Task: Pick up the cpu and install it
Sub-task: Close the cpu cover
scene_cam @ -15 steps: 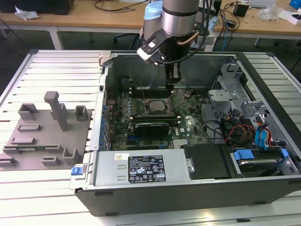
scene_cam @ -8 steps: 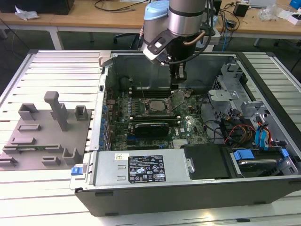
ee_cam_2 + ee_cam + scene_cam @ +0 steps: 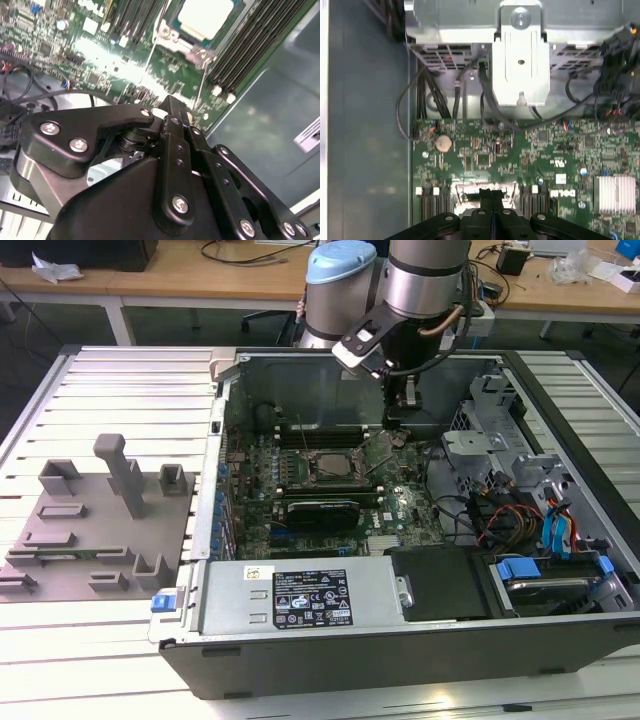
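Exterior view: gripper (image 3: 405, 410) hangs inside the computer case (image 3: 450, 650), by its far wall. Second wrist view: cpu (image 3: 206, 17) lies in the socket frame (image 3: 175, 42) (memory slots (image 3: 250, 55) either side), clear of the gripper (image 3: 171, 104). First wrist view: fingers (image 3: 485, 197) pressed together, empty.

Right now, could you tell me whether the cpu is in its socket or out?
In: the cpu lies flat inside the socket frame, apart from the shut claw.
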Robot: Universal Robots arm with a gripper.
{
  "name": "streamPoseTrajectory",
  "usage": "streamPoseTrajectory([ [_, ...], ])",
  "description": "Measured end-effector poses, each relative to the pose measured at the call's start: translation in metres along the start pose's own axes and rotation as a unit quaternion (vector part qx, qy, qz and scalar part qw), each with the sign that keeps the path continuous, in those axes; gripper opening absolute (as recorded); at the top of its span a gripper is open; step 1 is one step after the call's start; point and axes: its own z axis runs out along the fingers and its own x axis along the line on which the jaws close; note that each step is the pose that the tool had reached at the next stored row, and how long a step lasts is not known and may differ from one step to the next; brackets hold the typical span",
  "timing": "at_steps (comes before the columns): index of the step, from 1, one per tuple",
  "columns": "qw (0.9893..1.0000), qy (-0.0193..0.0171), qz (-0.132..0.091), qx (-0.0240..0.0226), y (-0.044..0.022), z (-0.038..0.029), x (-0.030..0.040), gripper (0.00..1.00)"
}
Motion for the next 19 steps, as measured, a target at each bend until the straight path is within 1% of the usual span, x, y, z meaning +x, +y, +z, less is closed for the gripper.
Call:
streamPoseTrajectory([
  [3,1.0000,0.0000,0.000,0.0005,0.0124,0.0004,0.0001,0.11],
  [5,1.0000,0.0001,0.000,0.0011,0.0176,0.0015,0.0001,0.11],
  [9,1.0000,0.0000,0.000,0.0030,0.0197,0.0089,0.0001,0.11],
  [13,1.0000,0.0000,0.000,0.0061,0.0238,0.0202,0.0001,0.11],
  [15,1.0000,0.0000,0.000,0.0076,0.0256,0.0248,0.0001,0.11],
  [17,0.9999,-0.0001,0.000,0.0107,0.0279,0.0324,0.0000,0.11],
  [18,0.9999,0.0000,0.000,0.0114,0.0285,0.0347,0.0000,0.11],
  [19,0.9999,-0.0001,0.000,0.0115,0.0285,0.0350,0.0000,0.11],
])
